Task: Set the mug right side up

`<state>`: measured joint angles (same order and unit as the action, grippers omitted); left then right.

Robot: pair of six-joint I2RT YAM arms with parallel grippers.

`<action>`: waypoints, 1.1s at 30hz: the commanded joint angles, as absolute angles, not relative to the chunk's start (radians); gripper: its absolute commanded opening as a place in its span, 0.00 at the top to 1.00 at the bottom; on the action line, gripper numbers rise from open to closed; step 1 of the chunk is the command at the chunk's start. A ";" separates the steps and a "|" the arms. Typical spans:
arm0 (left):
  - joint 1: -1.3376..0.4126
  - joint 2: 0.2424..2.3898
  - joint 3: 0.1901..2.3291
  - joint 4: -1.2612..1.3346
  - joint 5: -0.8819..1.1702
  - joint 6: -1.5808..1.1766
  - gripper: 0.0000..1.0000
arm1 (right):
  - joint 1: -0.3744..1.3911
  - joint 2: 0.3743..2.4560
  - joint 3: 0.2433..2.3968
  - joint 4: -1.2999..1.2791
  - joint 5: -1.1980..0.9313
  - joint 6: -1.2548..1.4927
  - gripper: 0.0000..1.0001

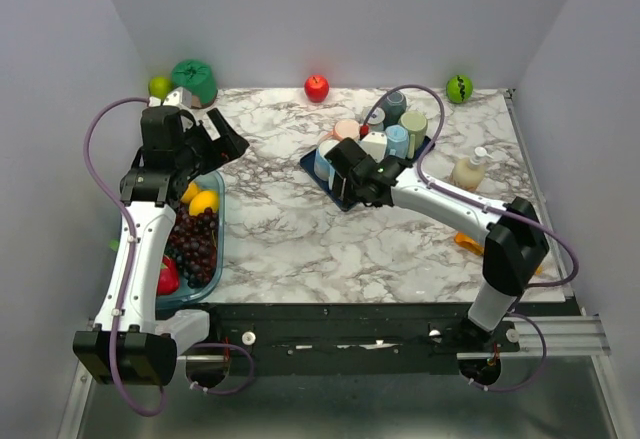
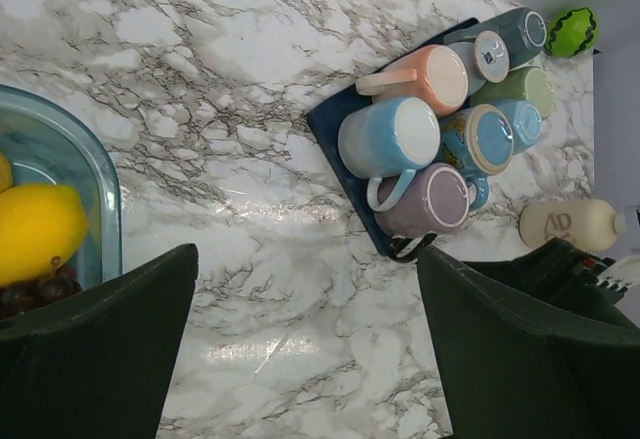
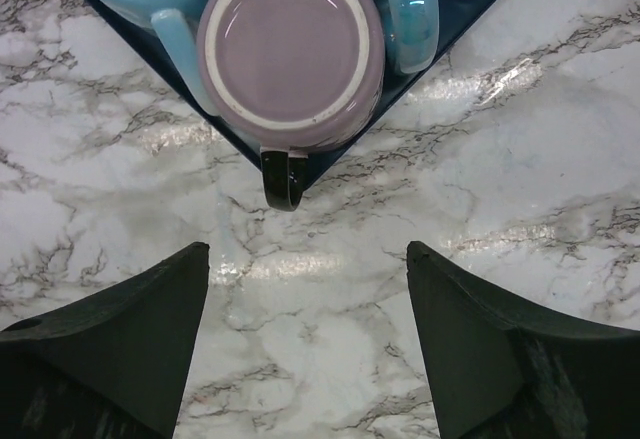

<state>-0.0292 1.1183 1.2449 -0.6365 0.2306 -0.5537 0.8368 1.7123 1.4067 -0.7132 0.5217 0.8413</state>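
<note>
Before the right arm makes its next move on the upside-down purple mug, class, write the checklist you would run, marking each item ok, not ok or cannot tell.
1. Purple mug base-up on the tray: ok.
2. Right jaws open and empty: ok.
3. Right jaws around the mug: not ok, only marble table between them.
4. Handle free, overhanging the tray edge toward the jaws: ok.
5. Space beside the mug: not ok, blue mugs crowd both sides.
6. Left jaws open, away from the mugs: ok.
</note>
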 commanded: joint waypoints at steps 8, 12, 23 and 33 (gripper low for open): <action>-0.028 1.103 1.226 -0.603 0.275 -0.603 0.01 | 0.842 1.874 1.566 -0.794 0.627 0.908 0.27; -0.028 1.092 1.212 -0.603 0.256 -0.603 0.01 | 0.841 1.923 1.614 -0.851 0.647 0.939 0.28; -0.028 1.068 1.183 -0.601 0.245 -0.601 0.01 | 0.831 2.008 1.626 -0.835 0.626 0.937 0.41; -0.028 1.080 1.184 -0.611 0.245 -0.598 0.01 | 0.813 2.049 1.637 -0.805 0.614 0.907 0.52</action>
<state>-0.0292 1.0866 1.1870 -0.6163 0.2550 -0.5961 0.8246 2.0296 1.6093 -0.8154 0.5972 0.9146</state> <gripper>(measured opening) 0.988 0.483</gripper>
